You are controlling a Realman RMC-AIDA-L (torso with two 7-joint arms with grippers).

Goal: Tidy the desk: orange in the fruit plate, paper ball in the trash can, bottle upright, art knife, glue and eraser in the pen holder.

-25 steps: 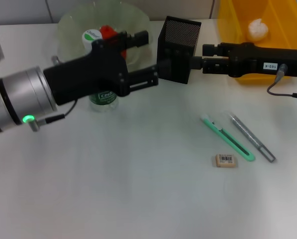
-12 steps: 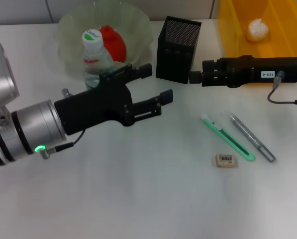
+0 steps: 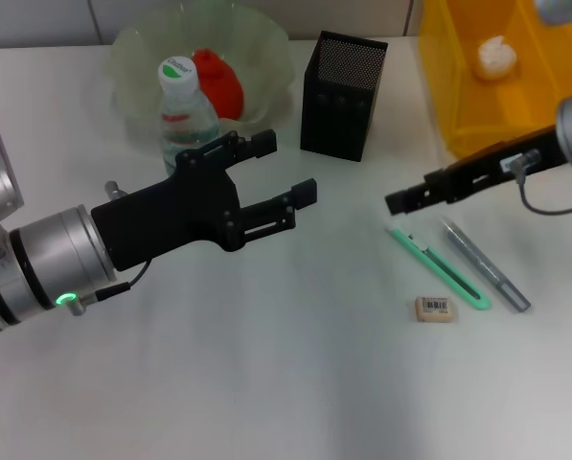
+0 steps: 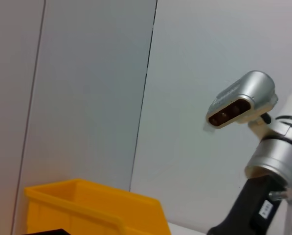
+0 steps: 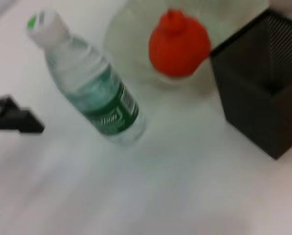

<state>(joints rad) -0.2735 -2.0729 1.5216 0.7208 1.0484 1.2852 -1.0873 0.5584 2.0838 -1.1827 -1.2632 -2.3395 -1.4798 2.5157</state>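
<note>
The bottle [image 3: 185,113] stands upright with its green cap up, beside the fruit plate [image 3: 142,48]; it also shows in the right wrist view [image 5: 94,93]. The orange [image 3: 218,79] lies in the plate. My left gripper [image 3: 287,168] is open and empty, a little in front and to the right of the bottle. The green art knife [image 3: 439,266], grey glue stick [image 3: 485,265] and eraser [image 3: 434,309] lie on the table at the right. My right gripper [image 3: 399,202] hovers just above the knife's far end. The paper ball [image 3: 494,56] lies in the yellow trash can [image 3: 439,105].
The black mesh pen holder [image 3: 343,96] stands between the plate and the trash can, and shows in the right wrist view [image 5: 260,83]. The left wrist view shows only the yellow bin [image 4: 87,208], a wall and the right arm [image 4: 263,161].
My left gripper has moved down and drawn back toward the front. My right arm has swung from beside the pen holder down to the art knife.
</note>
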